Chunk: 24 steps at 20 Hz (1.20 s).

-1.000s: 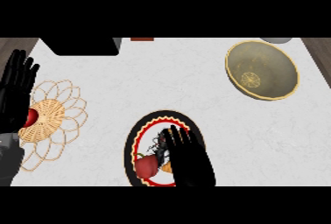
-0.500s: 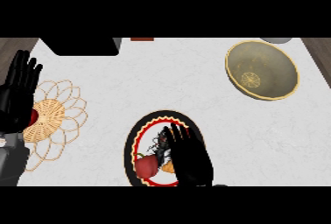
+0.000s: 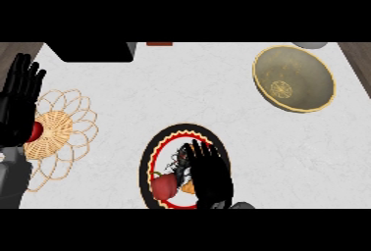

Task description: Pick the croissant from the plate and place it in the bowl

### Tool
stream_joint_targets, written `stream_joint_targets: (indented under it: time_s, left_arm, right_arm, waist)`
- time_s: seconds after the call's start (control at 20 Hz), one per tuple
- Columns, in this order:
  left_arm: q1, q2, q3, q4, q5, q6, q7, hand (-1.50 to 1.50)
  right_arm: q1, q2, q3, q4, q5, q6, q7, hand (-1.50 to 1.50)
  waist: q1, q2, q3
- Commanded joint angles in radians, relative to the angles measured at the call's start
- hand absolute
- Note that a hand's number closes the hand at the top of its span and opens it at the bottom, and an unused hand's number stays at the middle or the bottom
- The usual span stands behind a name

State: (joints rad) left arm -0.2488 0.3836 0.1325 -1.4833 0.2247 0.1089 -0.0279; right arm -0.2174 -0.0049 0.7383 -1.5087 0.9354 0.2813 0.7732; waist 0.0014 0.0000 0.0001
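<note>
While the right robot hand covers the right part of the plate, this is how things lie, nearest first.

Right robot hand [image 3: 208, 177]: fingers straight and together, laid over the plate [image 3: 150, 157], pointing to 12 o'clock; clamped on nothing that I can see.
Croissant [image 3: 188, 188]: only an orange-tan sliver shows at the hand's 9 o'clock edge, beside a red fruit [image 3: 165, 185]; mostly hidden, so its long axis cannot be told.
Nearer hand: the right one, directly over it.
Left robot hand [image 3: 19, 100]: open, fingers up, resting at the 9 o'clock edge over a wicker trivet [image 3: 64, 133].
Bowl [image 3: 293, 78]: far across the tabletop [image 3: 181, 88], toward 1 o'clock from the plate, well apart.
</note>
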Motion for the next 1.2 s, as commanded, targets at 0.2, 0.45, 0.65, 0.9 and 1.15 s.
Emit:
stream_joint_targets:
  time_s: [0.2, 0.45, 0.65, 0.9, 1.15]
  left_arm:
    - [-0.03, -0.023, 0.036, 0.035, -0.028, -0.026, 0.004, 0.0]
    - [0.027, -0.019, 0.051, -0.068, -0.033, -0.036, 0.058, 0.0]
    - [-0.01, -0.026, 0.065, 0.006, -0.04, -0.058, 0.016, 0.0]
    - [-0.039, -0.036, 0.081, 0.061, -0.041, -0.075, -0.004, 0.0]
    - [-0.026, -0.037, 0.073, 0.023, -0.054, -0.054, 0.017, 0.0]
  right_arm:
    - [-0.04, 0.005, -0.032, 0.171, -0.019, -0.083, -0.049, -1.5]
    - [-0.042, 0.005, -0.09, 0.161, -0.01, -0.032, -0.04, -1.5]
    - [-0.056, 0.004, -0.089, 0.156, 0.037, -0.069, -0.137, 1.5]
    - [-0.069, 0.005, -0.063, 0.238, 0.092, -0.165, -0.194, 1.5]
    - [-0.096, -0.37, -0.279, 0.169, -0.057, -0.117, -0.507, 1.5]
  waist:
    - [0.0, 0.0, 0.0]
    - [0.002, -0.001, 0.0]
    - [0.0, 0.0, 0.0]
    - [-0.002, 0.001, 0.0]
    - [-0.022, 0.005, 0.002]
